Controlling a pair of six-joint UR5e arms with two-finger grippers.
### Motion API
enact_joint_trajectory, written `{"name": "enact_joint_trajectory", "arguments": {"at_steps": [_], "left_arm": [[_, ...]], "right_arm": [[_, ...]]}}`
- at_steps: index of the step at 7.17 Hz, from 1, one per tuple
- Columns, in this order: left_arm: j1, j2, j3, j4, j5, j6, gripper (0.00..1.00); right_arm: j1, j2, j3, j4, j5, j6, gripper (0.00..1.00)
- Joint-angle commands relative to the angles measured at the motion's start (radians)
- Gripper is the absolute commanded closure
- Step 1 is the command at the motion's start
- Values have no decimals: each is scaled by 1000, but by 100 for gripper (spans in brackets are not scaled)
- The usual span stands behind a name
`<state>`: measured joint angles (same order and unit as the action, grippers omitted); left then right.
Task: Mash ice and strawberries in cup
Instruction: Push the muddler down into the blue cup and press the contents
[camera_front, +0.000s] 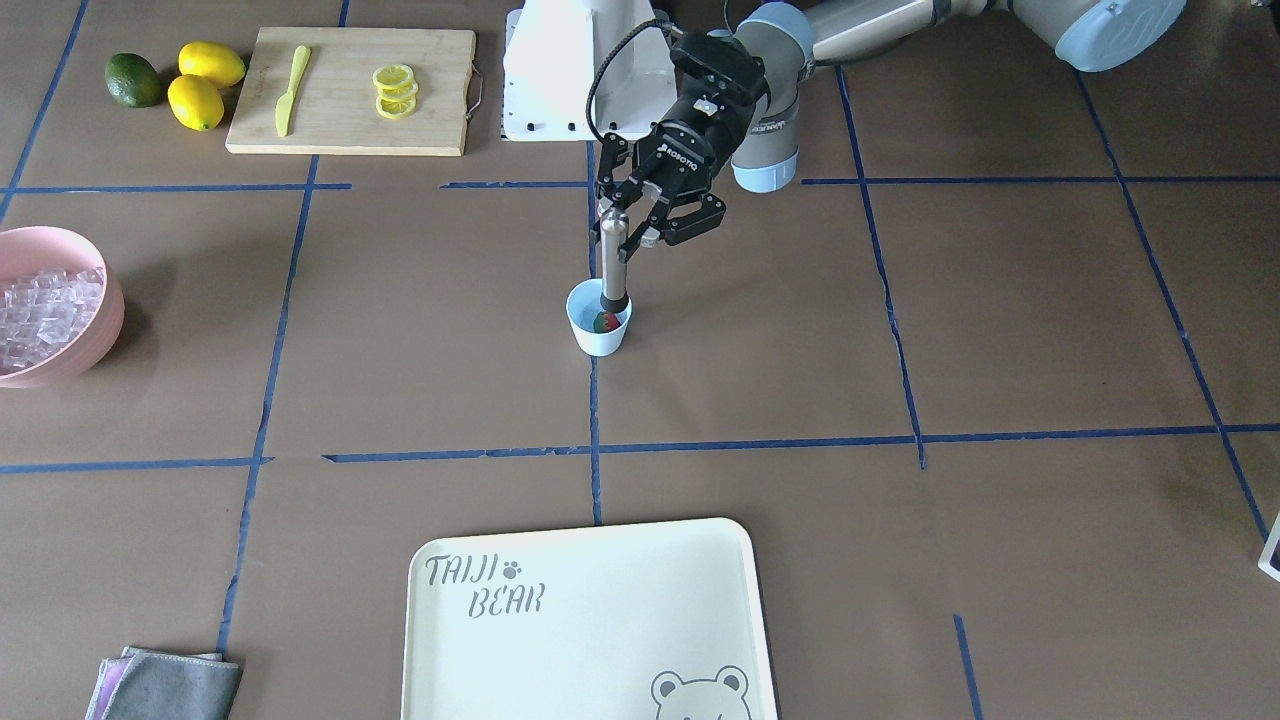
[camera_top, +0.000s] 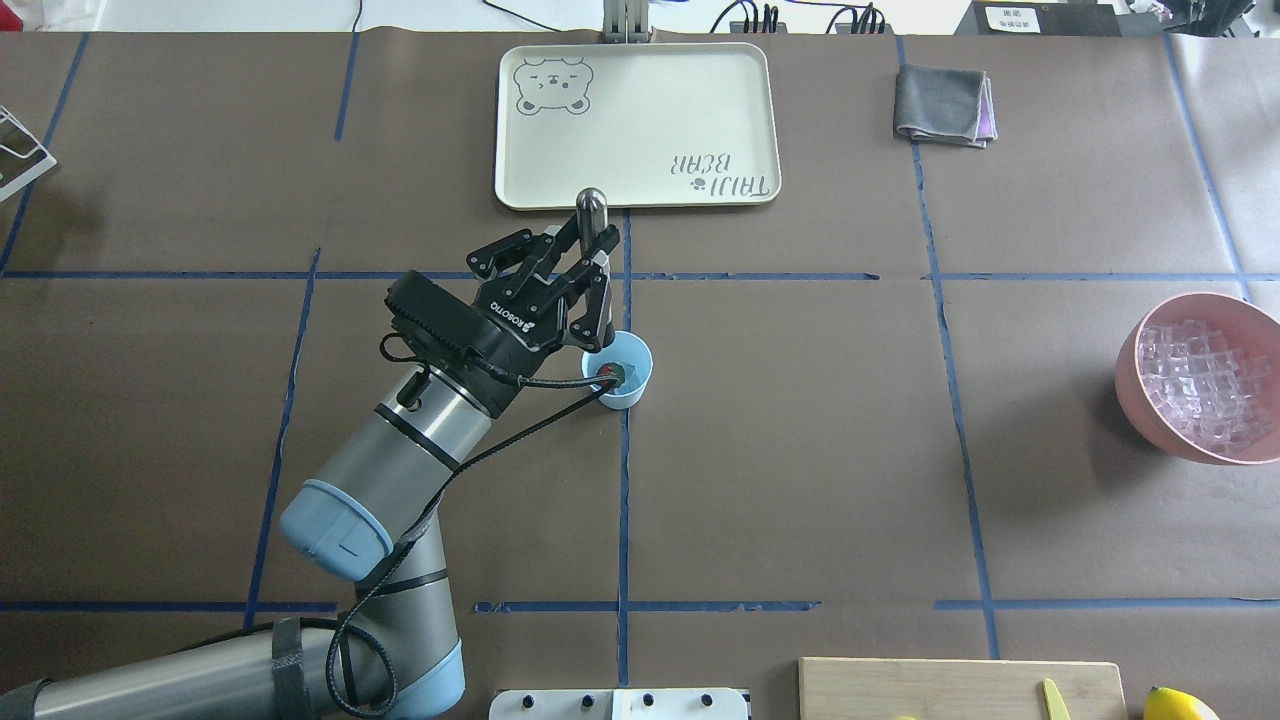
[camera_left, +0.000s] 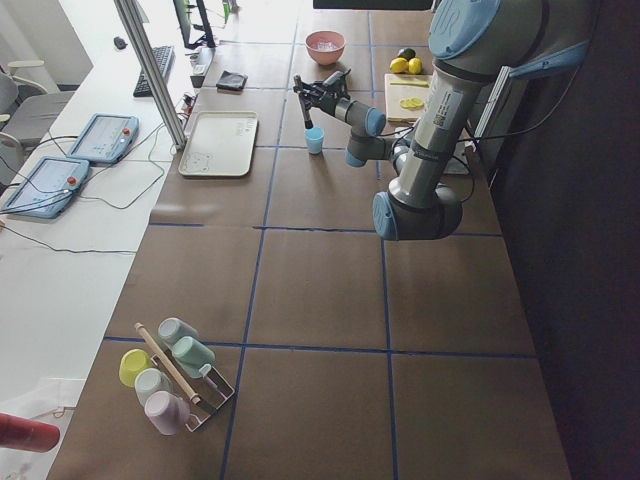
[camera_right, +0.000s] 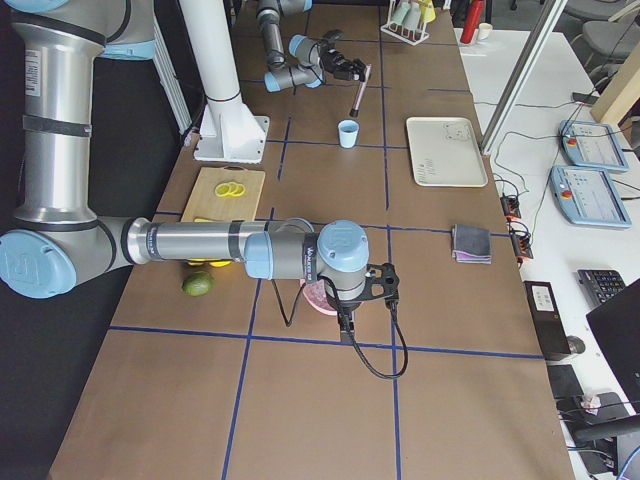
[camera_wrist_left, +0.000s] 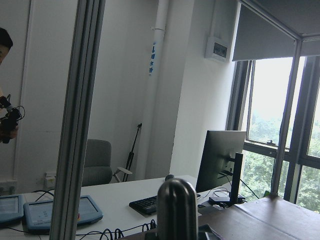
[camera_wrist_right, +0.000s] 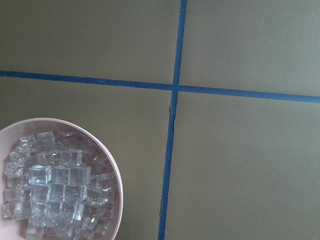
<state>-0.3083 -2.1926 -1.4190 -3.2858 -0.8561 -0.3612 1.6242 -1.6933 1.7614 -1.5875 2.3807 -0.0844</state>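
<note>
The cup (camera_front: 598, 338) stands at the table's middle, white outside and light blue inside; it also shows in the overhead view (camera_top: 634, 386). The red strawberry (camera_front: 606, 322) lies in it. I cannot make out ice in the cup. My left gripper (camera_front: 626, 228) is shut on a metal muddler (camera_front: 613, 262), which stands upright with its lower end just above the cup. The ice (camera_top: 1203, 382) fills a pink bowl (camera_top: 1138, 400). My right gripper (camera_right: 385, 285) hovers by that bowl; it is open. Its wrist view shows the ice (camera_wrist_right: 55, 187).
A cream tray (camera_front: 560, 640) lies on the operators' side. A cutting board (camera_front: 340, 130) with lemon slices and a yellow knife, two lemons (camera_front: 205, 85) and a green fruit (camera_front: 133, 80) sit near the robot's base. A grey cloth (camera_front: 165, 685) lies at a corner. A rack of cups (camera_left: 170, 375) stands at the left end.
</note>
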Motion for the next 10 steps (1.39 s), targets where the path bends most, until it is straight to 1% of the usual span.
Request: {"name": "enact_joint_trajectory", "arguments": {"at_steps": [1,3,6,10], "left_arm": [[5,-19,52,-51,-3,-22,100],[34,-25,52,-54,0,-33,100],[37,-24,66,-52,-1,-35,100],[38,-26,127,-61,2,-39,100]], "right_arm": [[0,0,0,0,0,0,1],[0,0,0,0,0,0,1],[0,0,-2,0,-2,0,1],[-1,0,-6,0,-2,-2,1]]}}
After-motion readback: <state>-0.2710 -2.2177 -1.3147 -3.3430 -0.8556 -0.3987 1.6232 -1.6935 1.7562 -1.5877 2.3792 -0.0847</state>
